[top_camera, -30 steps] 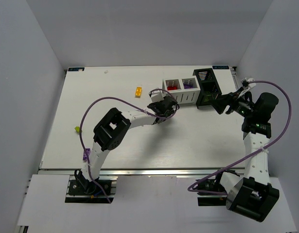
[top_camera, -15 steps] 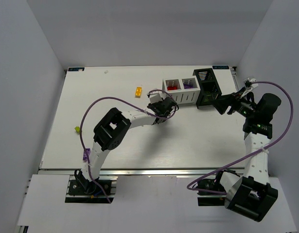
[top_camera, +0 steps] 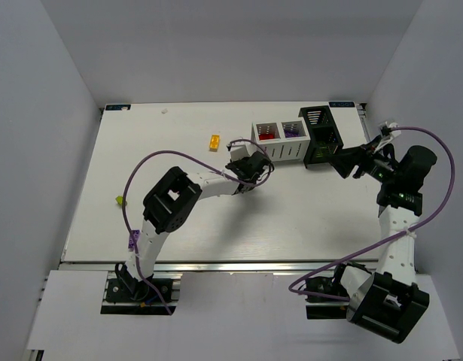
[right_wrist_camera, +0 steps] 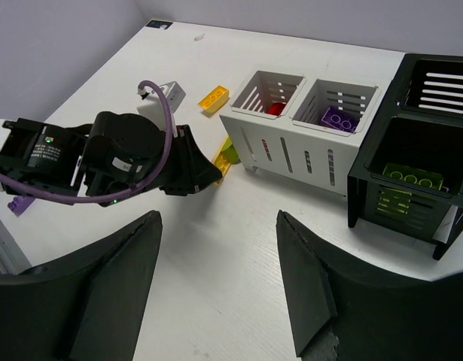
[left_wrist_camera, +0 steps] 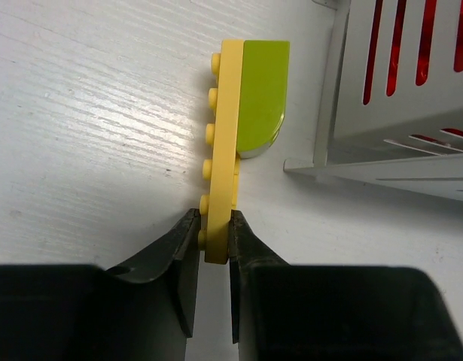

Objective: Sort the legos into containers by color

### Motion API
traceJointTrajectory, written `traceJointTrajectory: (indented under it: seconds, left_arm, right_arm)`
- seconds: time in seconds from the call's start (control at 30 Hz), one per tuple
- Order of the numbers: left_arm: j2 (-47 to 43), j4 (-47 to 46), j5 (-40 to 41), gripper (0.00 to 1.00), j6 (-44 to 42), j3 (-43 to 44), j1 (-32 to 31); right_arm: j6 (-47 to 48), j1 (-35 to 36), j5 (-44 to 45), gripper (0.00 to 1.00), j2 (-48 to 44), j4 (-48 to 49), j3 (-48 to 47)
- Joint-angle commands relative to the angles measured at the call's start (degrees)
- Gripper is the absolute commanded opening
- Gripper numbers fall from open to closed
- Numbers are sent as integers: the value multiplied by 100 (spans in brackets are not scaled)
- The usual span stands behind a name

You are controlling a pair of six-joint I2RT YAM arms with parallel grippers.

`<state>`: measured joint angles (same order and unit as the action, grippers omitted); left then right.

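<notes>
A long yellow lego plate [left_wrist_camera: 222, 143] with a lime green curved piece [left_wrist_camera: 261, 94] stuck to its side lies on the table beside the white box [left_wrist_camera: 397, 83]. My left gripper [left_wrist_camera: 214, 219] is shut on the near end of that plate; it also shows as the left gripper [top_camera: 246, 167] from above. The white box [right_wrist_camera: 291, 143] holds a red lego [right_wrist_camera: 274, 109] in one compartment and a purple lego [right_wrist_camera: 338, 119] in the other. Lime green legos [right_wrist_camera: 400, 180] lie in the black bin [right_wrist_camera: 367, 177]. My right gripper [right_wrist_camera: 216, 218] hovers open by the bin, holding nothing.
An orange lego [top_camera: 214, 142] lies left of the white box [top_camera: 280, 141]. A small lime lego [top_camera: 119, 200] sits near the table's left edge. The black bin [top_camera: 321, 135] stands against the white box's right side.
The left jaws have closed onto the end of the yellow plate, and the left wrist has shifted slightly to the left. The right arm has hardly moved.
</notes>
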<state>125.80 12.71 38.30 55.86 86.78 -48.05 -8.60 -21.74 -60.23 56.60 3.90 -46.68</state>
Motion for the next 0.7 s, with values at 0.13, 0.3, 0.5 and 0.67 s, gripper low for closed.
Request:
traceJointTrajectory:
  seconds: [0.13,0.3,0.5,0.67]
  left_arm:
    - [-1037,39,160,0,-487,-776,42]
    - [-2321,-443,-399,0,-1460,-1846,42]
    - [-4710,-1155,-2865,0,-3164,-3122,42]
    - [-5951,-938,-4161,0,-3861,-3844,94]
  right_arm:
    - [-28,-50,-296,67,-140,269,45]
    - [131,11,-1032,70,-62,146,79]
    - [761,537,-1527,72,88,-564,-87]
    - [2220,1371,-1668,72,413,-2046,-447]
